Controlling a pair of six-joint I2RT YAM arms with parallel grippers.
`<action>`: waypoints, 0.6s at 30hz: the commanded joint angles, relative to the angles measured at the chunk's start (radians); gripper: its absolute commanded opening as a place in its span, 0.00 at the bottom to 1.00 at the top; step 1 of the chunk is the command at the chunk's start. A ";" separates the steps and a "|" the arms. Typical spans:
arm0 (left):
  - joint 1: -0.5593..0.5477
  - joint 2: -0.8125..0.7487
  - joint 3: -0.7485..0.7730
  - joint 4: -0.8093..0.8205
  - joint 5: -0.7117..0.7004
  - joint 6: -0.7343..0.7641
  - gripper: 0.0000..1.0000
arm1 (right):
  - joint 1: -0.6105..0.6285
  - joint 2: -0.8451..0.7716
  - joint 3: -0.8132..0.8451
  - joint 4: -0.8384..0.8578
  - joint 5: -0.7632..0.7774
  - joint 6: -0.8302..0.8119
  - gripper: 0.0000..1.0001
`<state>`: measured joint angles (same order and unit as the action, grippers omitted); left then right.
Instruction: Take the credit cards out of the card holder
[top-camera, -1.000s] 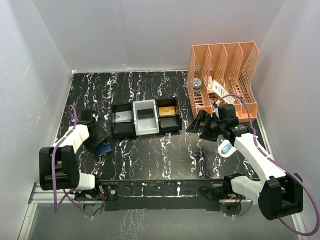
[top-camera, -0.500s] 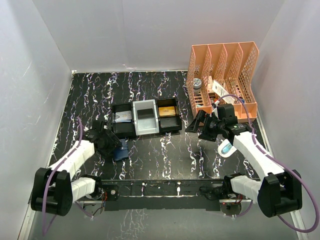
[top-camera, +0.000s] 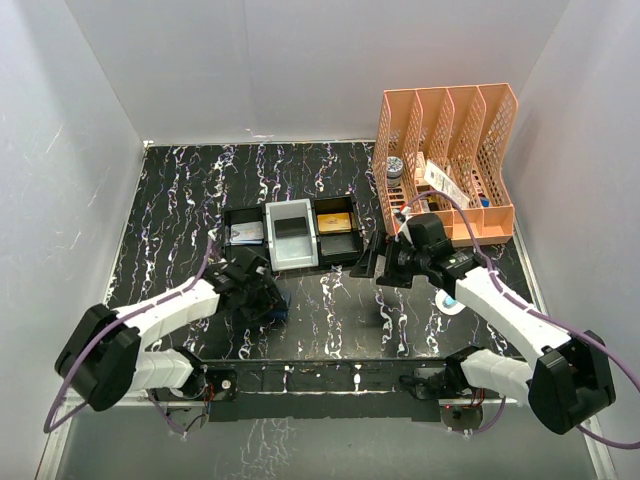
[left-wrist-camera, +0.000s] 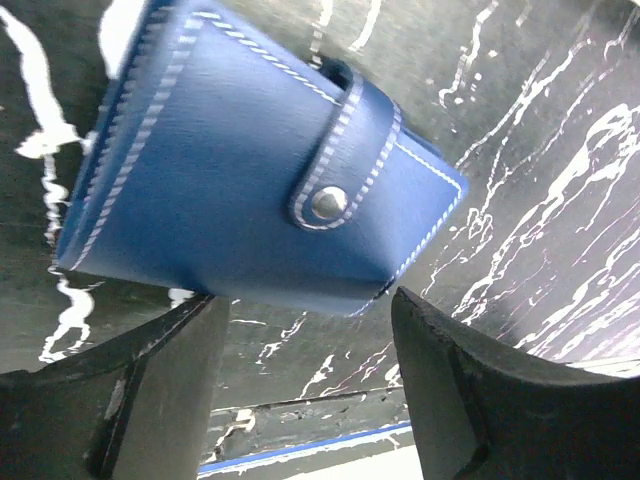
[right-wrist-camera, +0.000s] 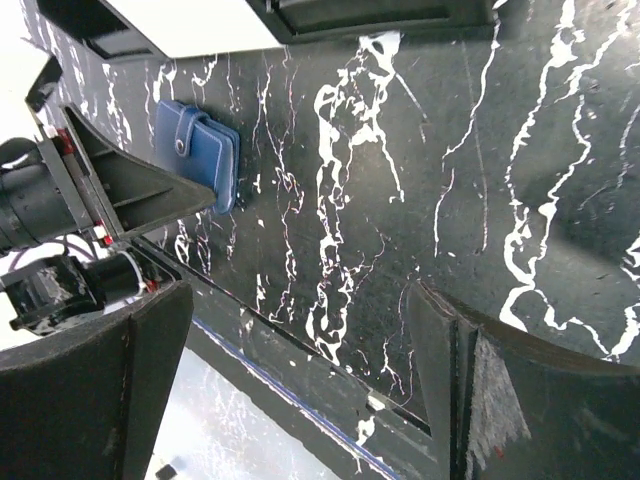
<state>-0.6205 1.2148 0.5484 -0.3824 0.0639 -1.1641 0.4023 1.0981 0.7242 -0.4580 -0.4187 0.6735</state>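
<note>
Just beyond the fingertips of the left gripper (left-wrist-camera: 300, 318) I see the holder (left-wrist-camera: 250, 180) on the table (left-wrist-camera: 540, 120). It is folded shut, with the tab snapped down over its blue front and pale stitching along the edges. Its near edge spans the gap between the two fingers (left-wrist-camera: 140, 400), so it is wider than that gap and does not sit inside it. The jaws stand partly apart with bare table showing between them. I cannot tell whether the tips touch the leather.

From the right wrist, the holder (right-wrist-camera: 197, 150) lies far ahead and off to one side, well apart from the right gripper (right-wrist-camera: 300, 300). That gripper hangs over the bare marbled top with its fingers spread wide and nothing between them.

From above, the left gripper (top-camera: 262, 292) is stretched toward the middle of the table, and the right gripper (top-camera: 383, 268) faces it across a strip of black top. Just beyond the left gripper sits the tray (top-camera: 228, 262), with a pale card (top-camera: 246, 233) in its left compartment and a tan block (top-camera: 335, 222) in its right. Behind the right gripper stands the orange rack (top-camera: 447, 110).
</note>
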 joint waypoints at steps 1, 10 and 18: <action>-0.084 0.049 0.053 -0.094 -0.125 -0.010 0.66 | 0.090 -0.026 0.019 0.062 0.119 0.034 0.87; -0.092 -0.227 0.056 -0.271 -0.309 -0.088 0.74 | 0.273 0.065 0.073 0.168 0.126 -0.003 0.77; -0.088 -0.348 0.060 -0.480 -0.437 -0.248 0.73 | 0.504 0.331 0.265 0.214 0.235 -0.125 0.65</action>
<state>-0.7097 0.8978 0.5964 -0.6975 -0.2581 -1.2984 0.8322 1.3396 0.8761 -0.3393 -0.2516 0.6357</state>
